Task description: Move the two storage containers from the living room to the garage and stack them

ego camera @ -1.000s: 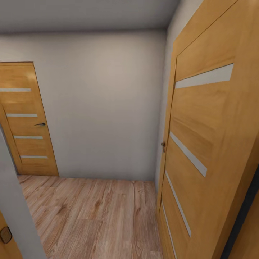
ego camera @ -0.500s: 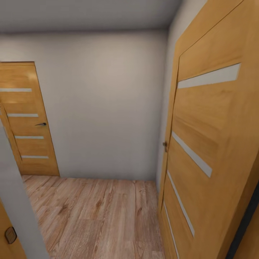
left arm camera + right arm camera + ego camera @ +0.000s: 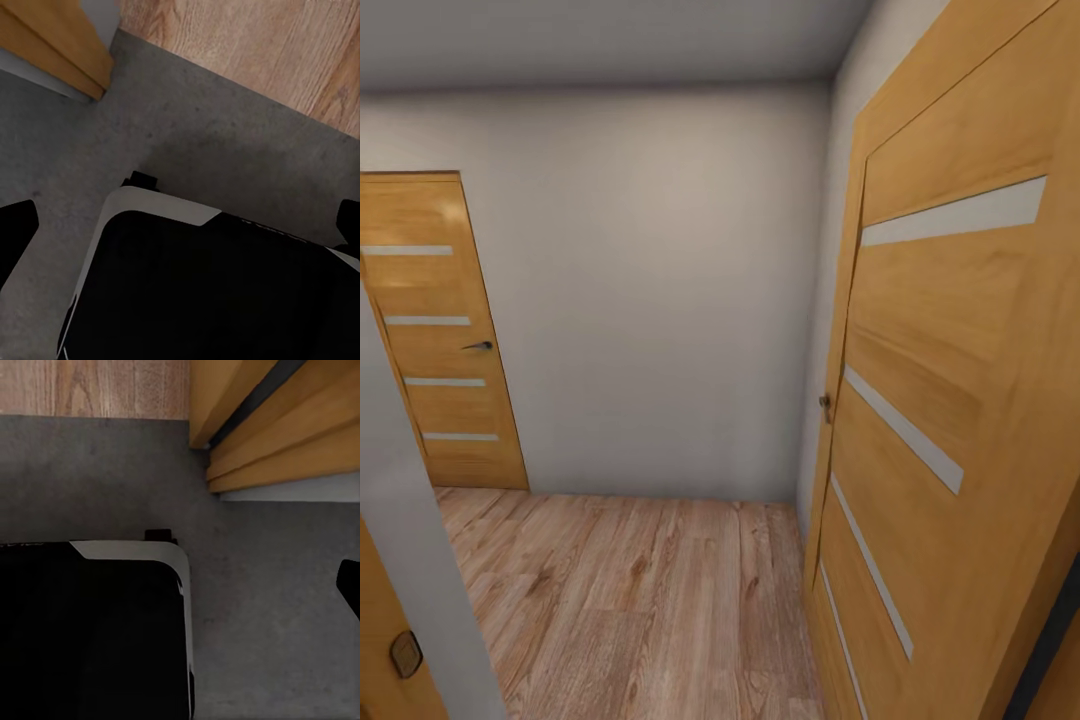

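You have neither storage container in sight; the base stands on grey concrete floor at its edge with the wood planks. Steer clear of the open door close on the right, which could catch the base. Finger spread cannot be told; no writing is legible.

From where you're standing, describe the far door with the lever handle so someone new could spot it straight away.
Look to the pale far wall ahead. At its left end stands a closed wooden door with four pale horizontal strips. Like the big door close on the right, it has a dark lever handle.
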Motion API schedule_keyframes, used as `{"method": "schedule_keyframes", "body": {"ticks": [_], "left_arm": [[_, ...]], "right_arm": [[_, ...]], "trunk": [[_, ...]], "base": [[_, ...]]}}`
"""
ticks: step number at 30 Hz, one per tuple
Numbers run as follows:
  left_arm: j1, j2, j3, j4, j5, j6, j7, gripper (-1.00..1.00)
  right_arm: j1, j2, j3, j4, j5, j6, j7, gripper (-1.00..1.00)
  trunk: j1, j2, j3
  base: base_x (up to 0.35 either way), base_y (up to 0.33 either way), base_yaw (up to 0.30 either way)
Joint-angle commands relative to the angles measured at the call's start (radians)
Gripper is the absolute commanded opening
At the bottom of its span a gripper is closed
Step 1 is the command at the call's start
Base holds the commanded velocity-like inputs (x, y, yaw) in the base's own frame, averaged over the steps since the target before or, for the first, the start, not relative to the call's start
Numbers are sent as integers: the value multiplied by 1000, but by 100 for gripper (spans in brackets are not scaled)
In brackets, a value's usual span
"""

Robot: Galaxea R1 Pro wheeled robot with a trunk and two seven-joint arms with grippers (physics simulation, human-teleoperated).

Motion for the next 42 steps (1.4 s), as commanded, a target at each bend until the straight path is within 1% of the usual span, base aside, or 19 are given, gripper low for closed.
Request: {"method": "schedule_keyframes", "body": {"ticks": [1,7,9,11,14,16,18,19,24,31,42], "left_arm": [[0,0,-8,0,7,-2,2,100],[0,-1,-8,0,7,-2,2,100],[-1,-1,-8,0,7,-2,2,100],[0,-1,-8,0,7,-2,2,100],[0,-1,-8,0,7,-2,2,100],[-1,-1,-8,0,7,-2,2,100],[0,-1,-8,0,7,-2,2,100],[0,-1,-8,0,7,-2,2,100],[0,-2,-8,0,7,-2,4,100],[0,-2,-8,0,7,-1,4,100],[0,-1,-8,0,7,2,4,100]], "right_arm": [[-1,2,4,1,-4,-4,-1,100],[-1,5,6,-4,0,1,13,100],[-1,5,7,-5,10,5,17,100],[-1,6,7,-6,32,5,24,100],[-1,6,7,-7,103,6,74,100],[-1,6,5,-8,130,7,98,100],[-1,6,1,-8,143,7,114,100],[-1,6,5,-8,162,2,116,100],[-1,6,7,-8,163,-1,116,100],[-1,6,3,-7,157,-2,116,100],[-1,6,-1,-8,156,-4,116,100]], "trunk": [[0,-1,0],[0,-1,0],[0,-1,0],[0,-1,0],[0,-1,0],[0,-1,0],[0,-1,0],[0,-1,0],[0,-1,0],[0,-1,0],[0,-1,0]], "base": [[0,0,0],[0,0,0],[0,0,0],[0,0,0],[0,0,0],[0,0,0],[0,0,0],[0,50,0],[0,152,0],[15,23,0],[285,0,0]]}}
